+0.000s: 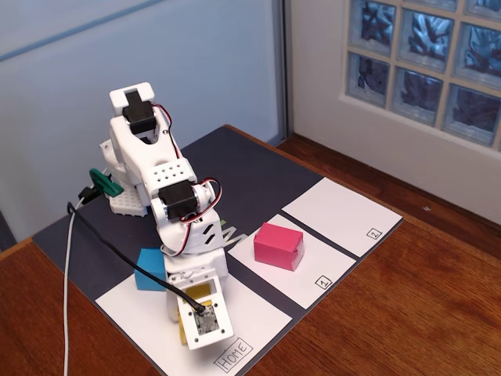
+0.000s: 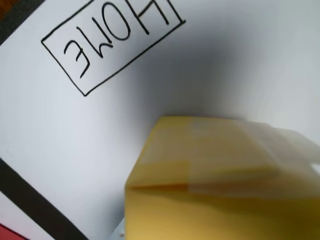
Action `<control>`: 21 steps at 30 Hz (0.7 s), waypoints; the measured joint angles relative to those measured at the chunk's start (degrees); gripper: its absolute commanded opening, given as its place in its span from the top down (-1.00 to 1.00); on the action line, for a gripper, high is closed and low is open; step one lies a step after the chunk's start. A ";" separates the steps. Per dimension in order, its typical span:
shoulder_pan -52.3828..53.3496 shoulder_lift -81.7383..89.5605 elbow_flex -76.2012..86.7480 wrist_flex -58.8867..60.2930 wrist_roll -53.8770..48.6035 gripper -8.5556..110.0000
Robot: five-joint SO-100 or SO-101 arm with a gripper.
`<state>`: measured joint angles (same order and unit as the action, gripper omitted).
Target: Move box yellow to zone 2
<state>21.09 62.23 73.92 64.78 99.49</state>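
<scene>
Three white sheets lie on a dark mat (image 1: 258, 168) covering part of a wooden table (image 1: 407, 305). The largest, the Home sheet (image 1: 258, 321), carries a hand-drawn boxed "Home" at its near corner; the wrist view shows the same word upside down in capitals. The middle sheet (image 1: 301, 274) bears a boxed "1" and zone 2 (image 1: 340, 213), nearest the mat's right edge, a boxed "2". Three paper boxes are present, one of each colour: a blue box (image 1: 149, 269) at the Home sheet's left edge, a pink box (image 1: 279, 245) on the sheet marked "1", and box yellow (image 1: 197, 292) on the Home sheet beneath the arm (image 1: 156, 180), bright yellow with blurred folded flaps filling the lower wrist view. The gripper (image 1: 192, 301) is lowered over box yellow; whether its jaws grip it cannot be told.
</scene>
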 measured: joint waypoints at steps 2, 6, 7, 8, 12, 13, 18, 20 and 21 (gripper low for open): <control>0.00 2.02 0.00 2.11 -0.53 0.86; -0.18 8.96 -0.09 6.50 -1.23 0.86; -0.35 10.55 -0.44 8.00 -1.76 0.87; -0.62 11.78 -0.88 9.58 -2.46 0.87; -2.81 16.08 -2.81 15.73 -2.11 0.87; -3.43 16.44 -4.66 18.19 -1.05 0.87; -7.47 17.05 -12.04 28.48 3.69 0.87; -9.93 17.05 -15.38 31.55 6.59 0.87; -11.51 17.23 -16.87 33.05 7.91 0.87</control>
<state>9.58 79.45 57.04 97.82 107.40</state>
